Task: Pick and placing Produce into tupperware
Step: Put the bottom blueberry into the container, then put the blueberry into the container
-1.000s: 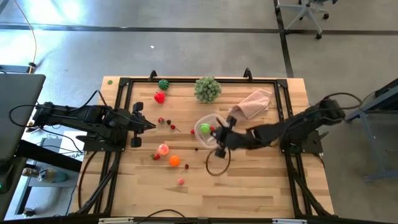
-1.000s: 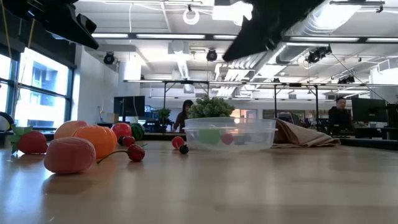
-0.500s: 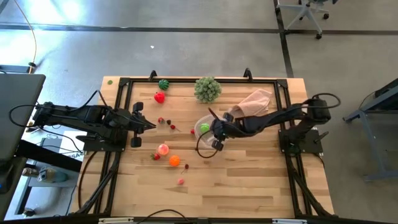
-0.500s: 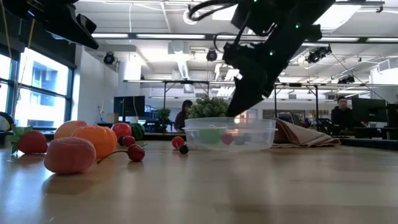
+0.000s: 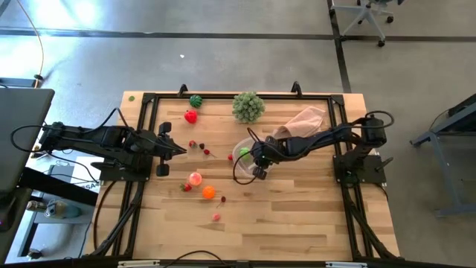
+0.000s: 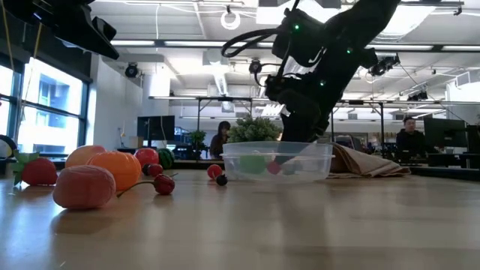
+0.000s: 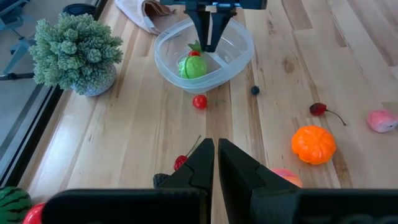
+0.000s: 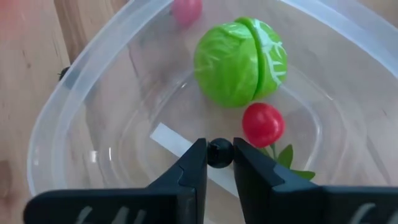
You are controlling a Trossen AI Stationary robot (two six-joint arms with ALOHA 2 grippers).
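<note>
Fingers point(image 8: 194, 163) of the right gripper point(image 8: 219, 163) pinch a small dark round berry point(image 8: 219, 152) between their tips, held just above the inside of the round clear plastic container point(image 8: 74, 93). In this right wrist view a bright green cabbage-like ball point(image 8: 241, 61) and a small red tomato point(image 8: 263, 124) with a green leaf lie in the container; a pink piece point(image 8: 186, 9) shows blurred through the far wall, cut off by the frame.

From above, the right gripper point(image 5: 256, 158) reaches over the container point(image 5: 242, 144), hiding most of it; only a green spot shows inside. The left gripper point(image 5: 181, 151) waits well apart over the wooden counter point(image 5: 297, 216), near scattered small toys, an orange fruit point(image 5: 208, 192) among them.

At counter height, the dark arm covers the container's middle point(image 6: 240, 161), and the berry cannot be made out.

In the left wrist view, the left fingers point(image 7: 202, 163) are pressed together on nothing. Beyond them the right gripper point(image 7: 210, 45) dips into the container point(image 7: 171, 68), beside a pale green leafy ball point(image 7: 76, 51).
</note>
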